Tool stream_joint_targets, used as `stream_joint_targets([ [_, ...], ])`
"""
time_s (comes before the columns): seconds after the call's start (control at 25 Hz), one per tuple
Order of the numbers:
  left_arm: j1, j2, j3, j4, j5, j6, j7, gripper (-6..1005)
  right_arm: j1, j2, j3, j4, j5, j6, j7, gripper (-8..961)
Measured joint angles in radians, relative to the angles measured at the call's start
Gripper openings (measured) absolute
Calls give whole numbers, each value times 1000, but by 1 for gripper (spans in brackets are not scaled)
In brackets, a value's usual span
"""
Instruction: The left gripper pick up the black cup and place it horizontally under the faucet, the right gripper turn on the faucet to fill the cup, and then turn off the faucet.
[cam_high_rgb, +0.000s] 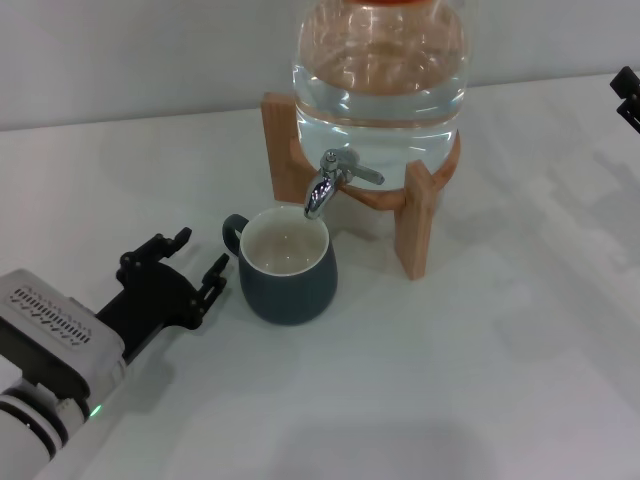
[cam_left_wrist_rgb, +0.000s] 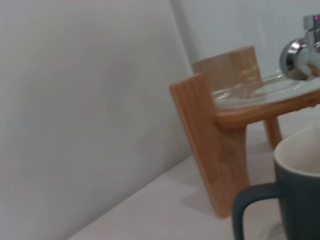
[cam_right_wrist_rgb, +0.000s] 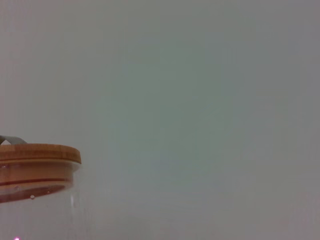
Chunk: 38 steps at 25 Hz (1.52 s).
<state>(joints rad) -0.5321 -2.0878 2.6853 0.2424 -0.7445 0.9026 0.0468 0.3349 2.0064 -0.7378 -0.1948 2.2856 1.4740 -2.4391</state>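
The black cup (cam_high_rgb: 288, 270) stands upright on the white table with its cream inside showing and its handle pointing toward my left gripper. The chrome faucet (cam_high_rgb: 330, 180) hangs its spout just over the cup's far rim, and its lever points to the right. My left gripper (cam_high_rgb: 200, 253) is open, low on the table just left of the cup, apart from the handle. In the left wrist view the black cup (cam_left_wrist_rgb: 300, 195) and the faucet (cam_left_wrist_rgb: 300, 55) sit close ahead. Only a black tip of my right gripper (cam_high_rgb: 628, 95) shows, at the far right edge.
A clear glass jar (cam_high_rgb: 380, 70) of water rests on a wooden stand (cam_high_rgb: 415, 215) behind the cup. The wooden stand (cam_left_wrist_rgb: 215, 145) fills the middle of the left wrist view. The jar's wooden lid (cam_right_wrist_rgb: 37, 152) shows in the right wrist view against a plain wall.
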Motion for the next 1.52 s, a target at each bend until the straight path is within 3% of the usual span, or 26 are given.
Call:
stream_joint_targets([
  [0.48,30,2,-35,-4,-174,16,166,536,0,0,-2,0,0,0,0,839],
  [0.72,83,4,-232,-12,-181,143,185,536,1,-1,-2,0,0,0,0,839],
  [1.24,100,6,-444,-40,-184,220,209,541,3,-2,4,0,1,10,0,839],
  [1.52,103,9,-499,-42,-185,242,210,542,-5,-2,-9,0,0,32,7,839],
])
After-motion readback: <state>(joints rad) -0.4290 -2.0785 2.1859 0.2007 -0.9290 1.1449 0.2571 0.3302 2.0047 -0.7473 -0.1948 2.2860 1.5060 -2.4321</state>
